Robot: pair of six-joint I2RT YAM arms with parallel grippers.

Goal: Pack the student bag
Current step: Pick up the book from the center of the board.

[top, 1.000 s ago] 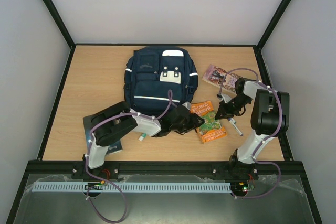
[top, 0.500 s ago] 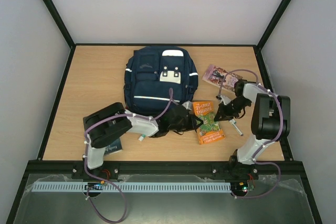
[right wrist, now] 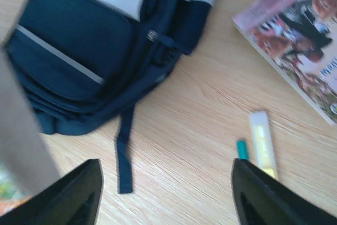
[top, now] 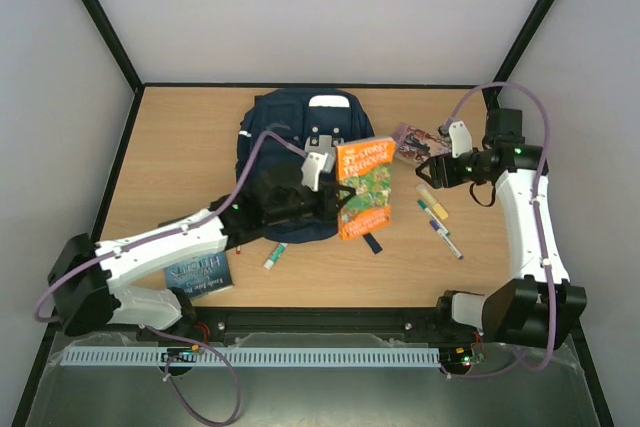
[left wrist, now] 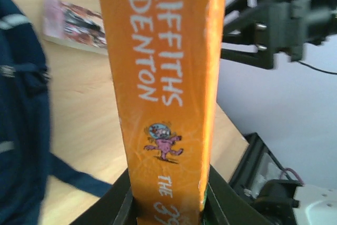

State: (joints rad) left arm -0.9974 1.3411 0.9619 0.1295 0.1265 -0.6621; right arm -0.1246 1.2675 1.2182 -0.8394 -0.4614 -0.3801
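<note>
Books: 3 in view.
- No. 1: orange book [top: 363,187], lifted off the table w/ cover toward the top cam. It overlaps the right edge of the student bag [top: 295,142] in that view. L gripper [top: 335,205] is clamped on the middle of its spine edge. L wrist view shows the spine rising from between both jaws, w/ "GRIFFITHS" and "DENTON" legible.
- No. 2: pink book [top: 413,142], flat on the wood, right of the bag and apart from it.
- No. 3: blue book [top: 198,273], flat at near-left, partly under the L arm.

Bags: 1. Student bag is navy and lies flat at centre-far of the table [top: 180,147], front pocket up. White patches and white strips are visible. One loose strap [top: 372,243] trails onto the wood on the near side.

Pens/markers: 4 by my count.
- 1 green-capped marker [top: 275,255] near the bag's near-left corner.
- 3 right of the bag: yellow highlighter [top: 433,197], teal-capped marker [top: 432,212] just beside it, and another pen [top: 447,240] closer to the front edge.

Arms: 2. R gripper [top: 428,169] is held above the table, between the pink book and the highlighter in the top view. Its fingers [right wrist: 68,198] are spread wide w/ nothing between them. R wrist cam looks down on the bag, strap, highlighter and pink book, w/ a blurred pale shape at frame left that I can't ID.
</note>
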